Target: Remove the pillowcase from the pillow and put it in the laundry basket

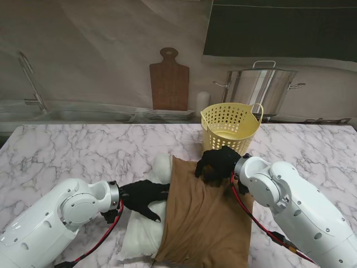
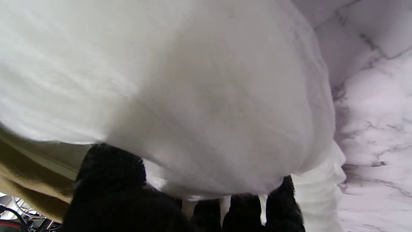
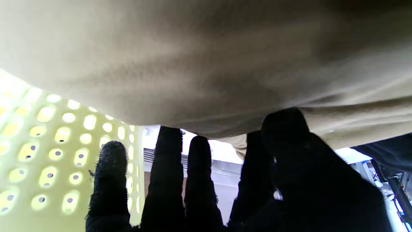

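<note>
A brown pillowcase [image 1: 203,218] lies mid-table with the white pillow [image 1: 138,234] sticking out of its left side. My left hand [image 1: 144,198], in a black glove, sits on the exposed pillow, and the left wrist view shows pillow [image 2: 193,96] bulging between thumb and fingers [image 2: 276,199]. At the pillowcase's far edge, my right hand [image 1: 218,163] is curled on the cloth. In the right wrist view the thumb presses against the fabric [image 3: 206,58] while the other fingers [image 3: 167,174] stretch out. The yellow laundry basket [image 1: 230,127] stands just beyond that hand.
A steel pot [image 1: 261,88], a wooden cutting board [image 1: 169,81] and a small white cylinder [image 1: 203,100] stand against the back wall. A sink with a faucet [image 1: 30,78] is at the far left. The marble table [image 1: 72,151] spreads to the left.
</note>
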`<move>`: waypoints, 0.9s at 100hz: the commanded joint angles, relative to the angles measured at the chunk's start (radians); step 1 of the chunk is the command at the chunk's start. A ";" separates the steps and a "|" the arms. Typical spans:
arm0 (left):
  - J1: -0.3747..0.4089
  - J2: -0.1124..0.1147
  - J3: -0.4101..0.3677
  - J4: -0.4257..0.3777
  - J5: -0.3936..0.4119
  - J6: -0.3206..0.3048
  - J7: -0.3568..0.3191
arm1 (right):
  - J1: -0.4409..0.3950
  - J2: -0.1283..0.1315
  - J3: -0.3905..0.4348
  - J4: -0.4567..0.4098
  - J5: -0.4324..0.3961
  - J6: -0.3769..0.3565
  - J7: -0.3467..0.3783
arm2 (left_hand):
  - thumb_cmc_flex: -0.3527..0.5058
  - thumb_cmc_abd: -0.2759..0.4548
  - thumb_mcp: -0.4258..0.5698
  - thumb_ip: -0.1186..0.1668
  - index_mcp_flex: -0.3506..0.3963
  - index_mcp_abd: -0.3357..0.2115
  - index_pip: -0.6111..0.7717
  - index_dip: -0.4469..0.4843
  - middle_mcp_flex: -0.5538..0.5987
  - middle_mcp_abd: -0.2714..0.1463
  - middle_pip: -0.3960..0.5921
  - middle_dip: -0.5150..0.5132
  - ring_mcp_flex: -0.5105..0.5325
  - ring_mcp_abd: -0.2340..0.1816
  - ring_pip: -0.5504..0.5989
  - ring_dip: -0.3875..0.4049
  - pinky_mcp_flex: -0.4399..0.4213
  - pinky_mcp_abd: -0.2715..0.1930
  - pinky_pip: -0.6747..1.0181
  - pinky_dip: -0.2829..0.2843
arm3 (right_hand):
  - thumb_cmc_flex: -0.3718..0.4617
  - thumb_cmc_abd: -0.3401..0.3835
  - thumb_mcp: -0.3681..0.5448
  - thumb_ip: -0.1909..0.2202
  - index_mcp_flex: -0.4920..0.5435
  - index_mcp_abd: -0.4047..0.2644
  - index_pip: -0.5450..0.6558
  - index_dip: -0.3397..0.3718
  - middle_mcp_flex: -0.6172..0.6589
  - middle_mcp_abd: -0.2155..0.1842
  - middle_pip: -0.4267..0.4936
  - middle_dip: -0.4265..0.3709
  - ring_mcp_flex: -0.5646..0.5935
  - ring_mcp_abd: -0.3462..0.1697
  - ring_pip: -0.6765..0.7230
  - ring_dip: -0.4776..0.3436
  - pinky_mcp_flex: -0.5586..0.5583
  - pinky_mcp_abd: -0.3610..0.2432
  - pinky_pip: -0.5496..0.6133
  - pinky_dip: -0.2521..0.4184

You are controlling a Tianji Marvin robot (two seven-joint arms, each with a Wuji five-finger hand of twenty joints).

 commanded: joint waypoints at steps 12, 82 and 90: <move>0.009 0.015 0.023 0.031 0.006 0.032 -0.068 | -0.052 0.006 0.043 0.018 -0.021 -0.039 -0.009 | 0.072 -0.038 0.011 0.016 0.077 -0.012 0.071 0.019 0.041 -0.053 0.033 0.025 0.044 -0.049 0.053 0.011 -0.004 0.005 0.005 0.018 | -0.006 -0.025 0.056 -0.029 0.187 0.059 0.256 0.254 0.129 -0.043 -0.033 -0.047 0.034 -0.009 -0.023 -0.038 -0.013 0.054 -0.011 -0.023; 0.006 0.024 0.021 0.015 0.009 0.112 -0.154 | -0.396 0.007 0.387 -0.146 -0.201 -0.056 0.031 | 0.075 -0.015 0.009 0.015 0.072 -0.017 0.069 0.024 0.033 -0.050 0.032 0.026 0.030 -0.032 0.045 0.008 -0.004 0.008 -0.020 0.017 | 0.010 -0.050 0.222 0.013 0.184 0.259 0.322 0.433 0.258 -0.090 0.056 0.098 0.142 -0.034 0.020 0.001 0.024 0.055 0.016 -0.058; 0.005 0.026 0.018 0.013 0.012 0.121 -0.166 | -0.432 0.003 0.416 -0.165 -0.220 -0.053 0.019 | 0.074 -0.012 0.008 0.015 0.071 -0.017 0.068 0.024 0.032 -0.048 0.032 0.026 0.028 -0.029 0.045 0.008 -0.003 0.007 -0.022 0.017 | 0.011 -0.048 0.218 0.014 0.183 0.255 0.321 0.435 0.260 -0.093 0.054 0.100 0.143 -0.034 0.021 0.002 0.025 0.055 0.017 -0.058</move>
